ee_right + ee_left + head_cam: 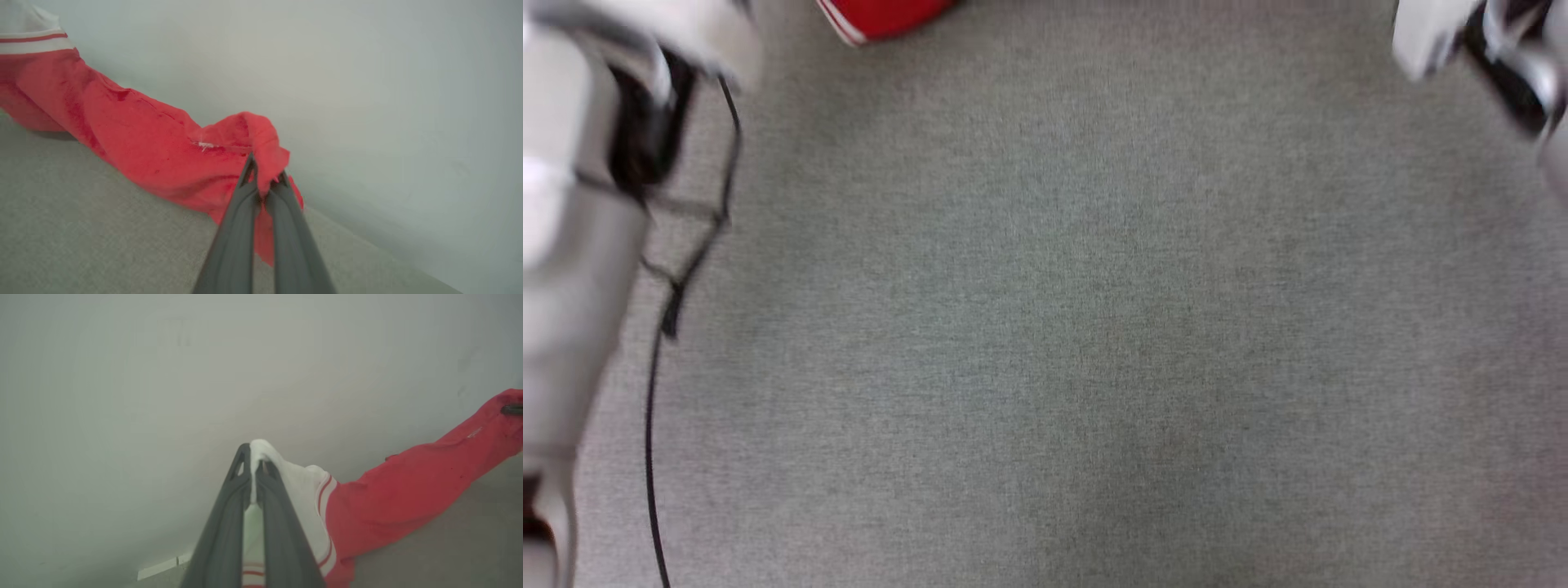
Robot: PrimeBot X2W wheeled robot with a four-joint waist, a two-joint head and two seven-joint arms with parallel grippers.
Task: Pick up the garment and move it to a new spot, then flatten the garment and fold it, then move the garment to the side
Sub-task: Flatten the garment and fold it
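Note:
The garment (392, 498) is a red shirt with white, red-striped sleeves, stretched between my two grippers above the grey cloth surface. In the left wrist view my left gripper (254, 457) is shut on the white sleeve, which bulges out past the fingertips. In the right wrist view my right gripper (265, 171) is shut on a bunched red edge of the garment (143, 143), whose body trails off to the upper left and sags onto the surface. In the head view a small red corner of the garment (882, 16) shows at the top edge.
A grey cloth surface (1094, 327) spreads across the head view. My pale left arm (572, 245) with a black cable (654, 392) runs down the left side, and part of my right arm (1494, 57) is at the top right. A pale wall (388, 81) stands beyond the surface.

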